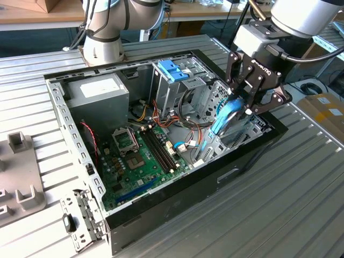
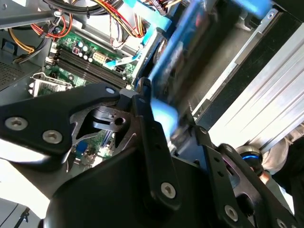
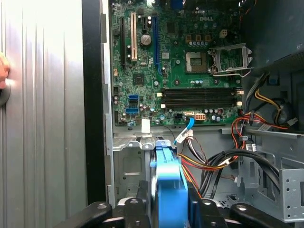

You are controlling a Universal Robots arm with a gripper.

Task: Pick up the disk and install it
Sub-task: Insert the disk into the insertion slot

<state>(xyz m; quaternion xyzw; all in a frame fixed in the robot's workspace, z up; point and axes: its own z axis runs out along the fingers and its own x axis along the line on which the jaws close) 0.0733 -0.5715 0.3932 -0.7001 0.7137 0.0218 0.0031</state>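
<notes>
— Where is the flat silver-grey metal disk (image 1: 224, 119) with the blue plastic frame?

— At the exterior view's right. It stands on edge, tilted, in the black pincer (image 1: 240, 105), over the drive-bay end of the open black computer case (image 1: 252, 156). The pincer is closed in on its two flat faces.

— What do the wrist cameras add?

— The first wrist view looks along the disk's blue edge (image 3: 168, 190), with black fingers (image 3: 205, 211) hard against each side. Beyond it lie the green motherboard (image 3: 175, 61) and red, yellow and black wires (image 3: 209, 161). The second wrist view has the disk's dark face (image 2: 190, 61) running out from the pincer (image 2: 173, 123). I cannot tell whether its lower end touches the bay metal.

— And the exterior view?

— It gives the grey box with a white sticker (image 1: 99, 91), the small blue latch (image 1: 173, 70) on the cage and the ribbed metal counter (image 1: 279, 215).

— Any writing?

— There is white lettering on the pincer's body. The sticker's print is too small to read.
</notes>
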